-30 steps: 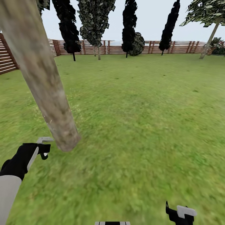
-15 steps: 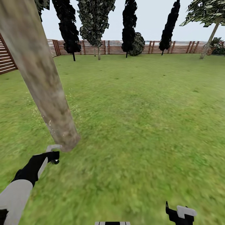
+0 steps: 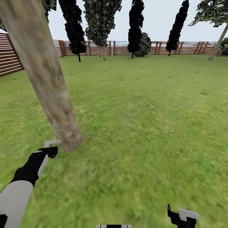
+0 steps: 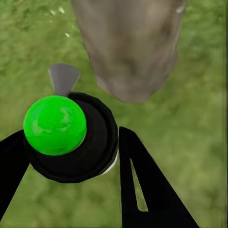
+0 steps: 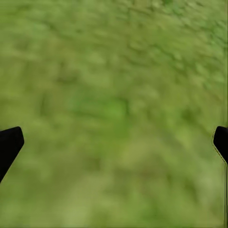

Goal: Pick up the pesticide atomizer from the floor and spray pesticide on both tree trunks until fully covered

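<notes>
A thick pale grey-brown tree trunk [image 3: 47,79] leans up through the left of the head view, its base in the lawn just beyond my left gripper [image 3: 50,151]. That gripper is shut on the pesticide atomizer [image 4: 54,126], a black body with a bright green cap and a grey nozzle [image 4: 63,78] that points at the foot of the trunk [image 4: 130,47]. A pale part of that gripper almost touches the trunk base in the head view. My right gripper [image 3: 183,217] hangs low at the right over bare grass, its fingertips [image 5: 10,142] wide apart with nothing between them.
Green lawn [image 3: 142,110] stretches ahead to a brown slatted fence [image 3: 104,47]. Several slim dark trees [image 3: 74,28] stand along it. Another pale-trunked tree [image 3: 219,42] leans at the far right. The fence [image 3: 9,60] also runs close on the left.
The camera has shifted slightly, so the whole scene sits a little to the right. My left gripper with the atomizer first swung right and down, then rose to the trunk base.
</notes>
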Tool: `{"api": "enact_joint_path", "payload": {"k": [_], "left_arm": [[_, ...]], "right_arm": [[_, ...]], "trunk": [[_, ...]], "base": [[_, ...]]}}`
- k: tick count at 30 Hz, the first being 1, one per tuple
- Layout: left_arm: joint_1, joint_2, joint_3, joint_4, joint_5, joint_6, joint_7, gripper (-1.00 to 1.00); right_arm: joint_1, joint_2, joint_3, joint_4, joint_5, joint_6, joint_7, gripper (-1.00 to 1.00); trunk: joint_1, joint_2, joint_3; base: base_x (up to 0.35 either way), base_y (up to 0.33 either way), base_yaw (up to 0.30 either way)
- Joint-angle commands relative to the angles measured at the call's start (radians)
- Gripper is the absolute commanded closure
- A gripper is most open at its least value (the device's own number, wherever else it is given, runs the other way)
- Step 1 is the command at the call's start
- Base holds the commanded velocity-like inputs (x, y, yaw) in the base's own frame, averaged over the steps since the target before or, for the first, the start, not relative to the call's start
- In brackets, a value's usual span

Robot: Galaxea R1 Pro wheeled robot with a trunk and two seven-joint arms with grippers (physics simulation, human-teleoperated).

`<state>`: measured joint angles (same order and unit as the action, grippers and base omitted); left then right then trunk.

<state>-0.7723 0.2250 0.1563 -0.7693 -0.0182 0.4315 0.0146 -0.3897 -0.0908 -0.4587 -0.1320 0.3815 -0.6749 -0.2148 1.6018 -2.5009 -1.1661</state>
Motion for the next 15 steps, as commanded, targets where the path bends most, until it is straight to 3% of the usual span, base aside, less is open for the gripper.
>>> {"api": "enact_joint_path", "payload": {"k": [1, 8, 11, 13, 15], "left_arm": [[0.000, -0.001, 0.000, -0.003, -0.001, 0.001, 0.001, 1.00], [0.001, -0.001, 0.002, -0.005, -0.002, 0.001, 0.004, 1.00], [0.001, -0.004, 0.001, -0.005, 0.001, 0.001, 0.035, 1.00], [0.001, -0.026, 0.000, -0.006, 0.001, 0.001, 0.055, 1.00], [0.001, -0.033, 0.000, -0.005, 0.001, 0.001, 0.058, 1.00]], "right_arm": [[0.000, 0.000, 0.000, 0.000, 0.000, 0.000, 0.000, -1.00], [0.000, 0.000, 0.000, 0.000, 0.000, 0.000, 0.000, -1.00], [0.000, 0.000, 0.000, 0.000, 0.000, 0.000, 0.000, -1.00], [0.000, 0.000, 0.000, 0.000, -0.001, 0.000, 0.000, -1.00], [0.000, 0.000, 0.000, 0.000, -0.001, 0.000, -0.001, -1.00]], "trunk": [[0.000, 0.000, 0.000], [0.000, 0.000, 0.000], [0.000, 0.000, 0.000], [0.000, 0.000, 0.000], [0.000, 0.000, 0.000]], "base": [[-0.006, -0.253, 0.035], [-0.157, -0.240, 0.235], [-0.242, -0.211, 0.277], [-0.143, -0.236, 0.193], [-0.033, -0.266, 0.048]]}}
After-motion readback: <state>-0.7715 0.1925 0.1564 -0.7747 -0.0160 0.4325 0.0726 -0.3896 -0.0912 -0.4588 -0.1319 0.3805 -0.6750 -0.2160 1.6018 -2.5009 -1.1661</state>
